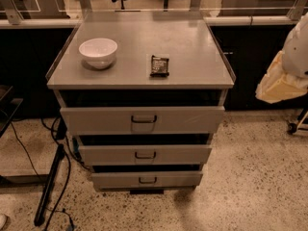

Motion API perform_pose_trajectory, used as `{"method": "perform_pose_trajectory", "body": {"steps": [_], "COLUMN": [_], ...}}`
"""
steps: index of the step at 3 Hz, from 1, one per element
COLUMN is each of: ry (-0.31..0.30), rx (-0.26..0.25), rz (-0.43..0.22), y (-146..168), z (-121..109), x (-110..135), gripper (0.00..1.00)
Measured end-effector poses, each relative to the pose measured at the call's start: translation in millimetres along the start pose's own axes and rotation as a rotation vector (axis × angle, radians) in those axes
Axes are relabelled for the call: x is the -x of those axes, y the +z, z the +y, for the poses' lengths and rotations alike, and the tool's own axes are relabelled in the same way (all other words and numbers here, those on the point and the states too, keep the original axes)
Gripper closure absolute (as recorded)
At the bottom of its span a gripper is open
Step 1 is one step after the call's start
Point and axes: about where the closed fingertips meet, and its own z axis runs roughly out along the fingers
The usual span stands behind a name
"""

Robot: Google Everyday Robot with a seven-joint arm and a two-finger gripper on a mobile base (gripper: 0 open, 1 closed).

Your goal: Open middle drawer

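Middle drawer [106,155], a grey flat-fronted metal panel of medium height with a small dark loop handle [145,155] at its centre, sits in the lower centre of the frame, between the taller top drawer front [96,120] and the smaller bottom drawer front [115,180]. The gripper is at the right edge of the frame, partly hidden, so whether it is spread or closed cannot be told. A rounded white shell with a cream cover [284,76], which I take for part of the arm, shows at the right edge, well apart from the cabinet.

The step in hand looks like the approach: the drawer front lies shut and nothing is touching it. The next move calls for bringing the gripper low and square to the loop handle, closing around it, then pulling straight out. The loop is thin and shallow, so there is little room for error.

The fronts are matte and smooth, with dark gaps above each. On the flat grey cabinet top [192,42] stand a round glossy white bowl [98,52] and a dark rectangular crinkled snack packet [160,65], apart from each other. The speckled stone floor [250,177] lies around the cabinet.
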Motion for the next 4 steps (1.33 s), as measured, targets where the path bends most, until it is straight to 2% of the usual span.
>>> {"method": "perform_pose_trajectory", "body": {"steps": [1,2,4], "ry": [0.067,0.076,0.104], "rx": [0.051,0.062,0.112], "rz": [0.039,0.034,0.043], "y": [55,64,122], "z": [27,36,64], "x": [-23,-23,-22], "gripper": [1.00,1.00,1.00]}}
